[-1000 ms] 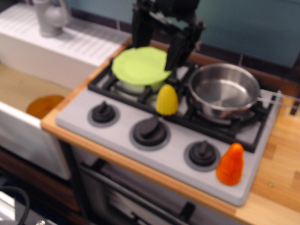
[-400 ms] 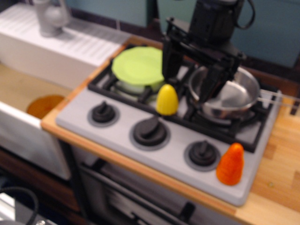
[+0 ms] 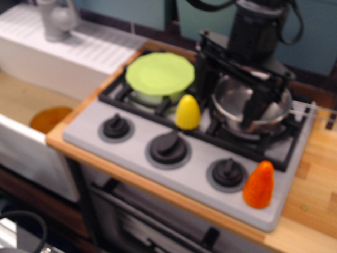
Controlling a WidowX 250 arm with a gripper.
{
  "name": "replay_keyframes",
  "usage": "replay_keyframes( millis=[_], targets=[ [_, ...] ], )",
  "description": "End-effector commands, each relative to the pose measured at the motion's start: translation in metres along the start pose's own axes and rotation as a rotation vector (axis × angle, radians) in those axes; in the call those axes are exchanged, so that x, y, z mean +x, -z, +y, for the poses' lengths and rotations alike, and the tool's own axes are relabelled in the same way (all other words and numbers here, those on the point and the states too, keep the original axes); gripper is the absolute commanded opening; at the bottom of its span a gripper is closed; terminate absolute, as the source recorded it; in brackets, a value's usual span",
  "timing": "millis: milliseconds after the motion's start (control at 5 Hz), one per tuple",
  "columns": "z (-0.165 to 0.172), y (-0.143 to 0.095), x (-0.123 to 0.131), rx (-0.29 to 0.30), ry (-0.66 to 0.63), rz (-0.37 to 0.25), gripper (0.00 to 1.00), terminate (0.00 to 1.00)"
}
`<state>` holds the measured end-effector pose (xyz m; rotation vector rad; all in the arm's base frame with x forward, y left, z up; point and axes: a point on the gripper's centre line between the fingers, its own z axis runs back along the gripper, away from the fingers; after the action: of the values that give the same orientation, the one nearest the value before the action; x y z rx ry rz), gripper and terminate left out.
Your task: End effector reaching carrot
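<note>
End effector (image 3: 230,100) observed over the steel pan (image 3: 251,105) on the right rear burner, fingers spread wide, nothing held between them; left finger beside the pan's left rim, right finger down inside the bowl. Carrot (image 3: 259,184) found upright at the stove's front right corner, well apart from the claw, nearer the camera, just right of the rightmost knob (image 3: 227,173). Yellow cone (image 3: 187,112) noted left of the pan, green plate (image 3: 159,74) behind it.
</note>
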<state>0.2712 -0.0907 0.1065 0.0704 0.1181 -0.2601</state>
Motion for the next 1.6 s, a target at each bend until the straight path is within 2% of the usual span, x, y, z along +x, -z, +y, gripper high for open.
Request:
replay_keyframes(
  millis=[0, 400, 600, 1000, 1400],
  targets=[
    [-0.017, -0.008, -0.008, 0.014, -0.022, -0.030, 1.00, 0.00],
    [-0.027, 0.011, -0.031, -0.006, -0.063, -0.020, 1.00, 0.00],
    [-0.030, 0.017, -0.033, -0.015, -0.069, -0.033, 1.00, 0.00],
    [-0.043, 0.021, -0.020, -0.058, -0.062, -0.058, 1.00, 0.00],
    [-0.054, 0.032, -0.010, -0.076, -0.062, -0.086, 1.00, 0.00]
  ],
)
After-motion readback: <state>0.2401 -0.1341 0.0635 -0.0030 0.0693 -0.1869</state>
